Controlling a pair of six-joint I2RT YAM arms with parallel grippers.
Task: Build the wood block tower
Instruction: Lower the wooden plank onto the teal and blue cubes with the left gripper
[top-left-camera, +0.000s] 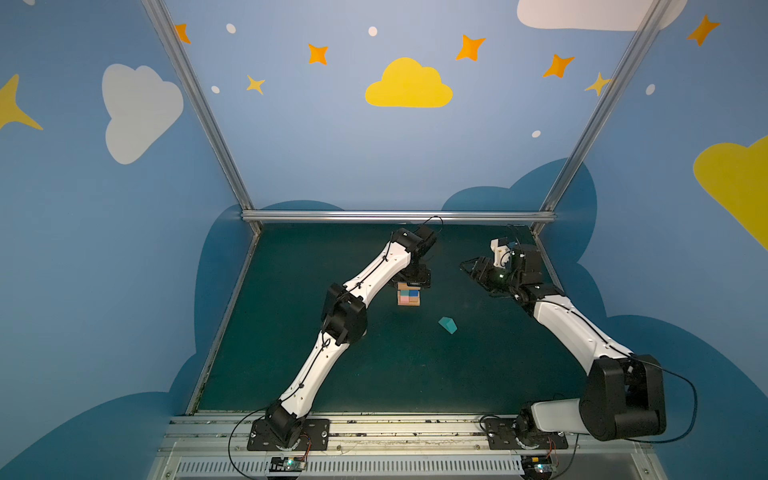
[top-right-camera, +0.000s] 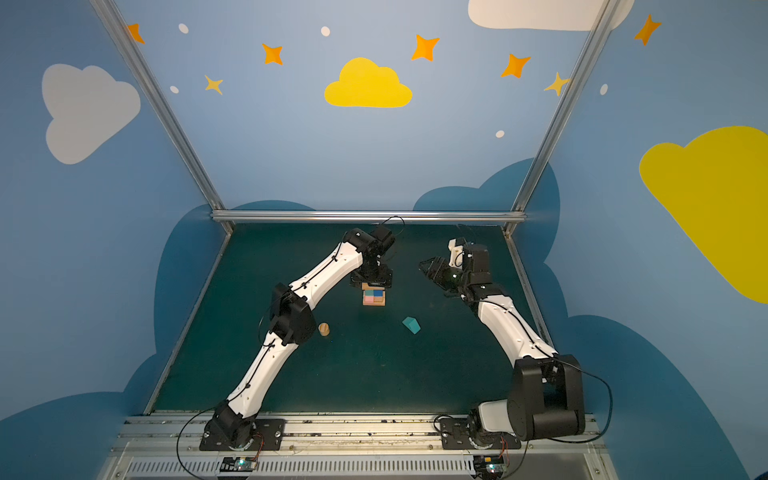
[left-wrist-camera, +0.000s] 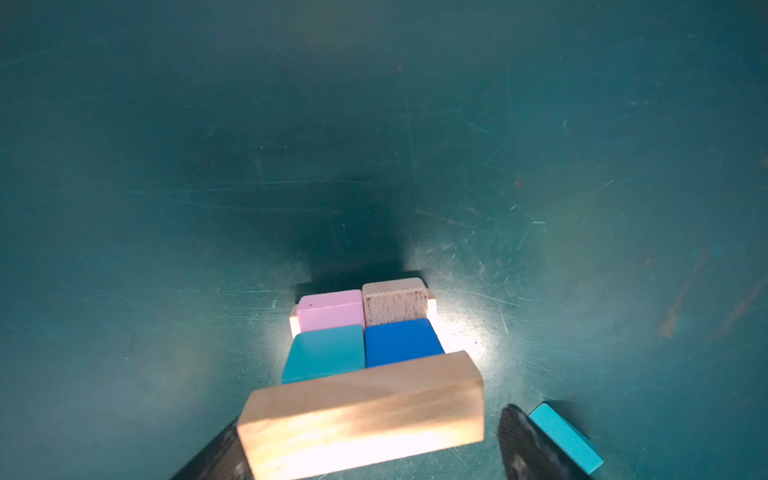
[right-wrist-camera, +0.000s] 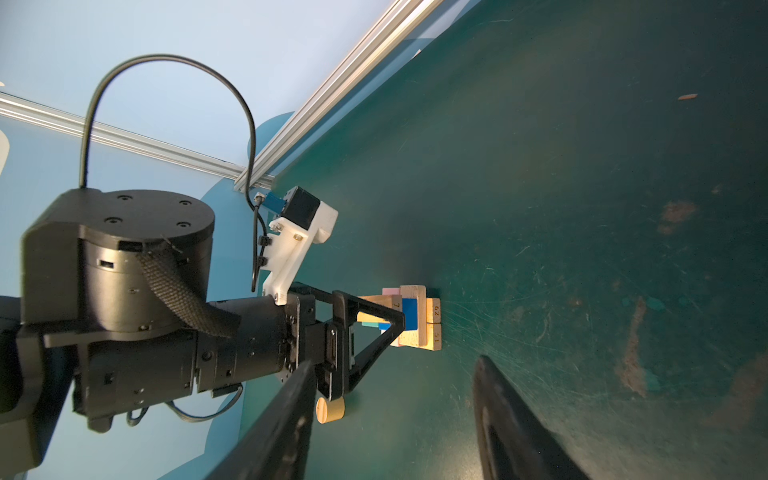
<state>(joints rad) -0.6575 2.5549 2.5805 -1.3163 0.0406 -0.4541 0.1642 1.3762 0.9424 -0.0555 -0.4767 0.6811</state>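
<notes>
Your left claw (top-left-camera: 409, 285) is wide, the wooden bar (left-wrist-camera: 363, 415) lying finger to finger inside it atop the tower (top-left-camera: 409, 297), so close on it before pulling up; right claw (top-left-camera: 471, 268) is open and empty

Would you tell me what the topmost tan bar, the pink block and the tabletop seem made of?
Topmost tan bar: bare wood, grain visible, unpainted. Pink block: probably wood under smooth matte paint; no grain shows. Tabletop: dark green sheet, perhaps rubber or plastic; scratched, scuffed.
</notes>
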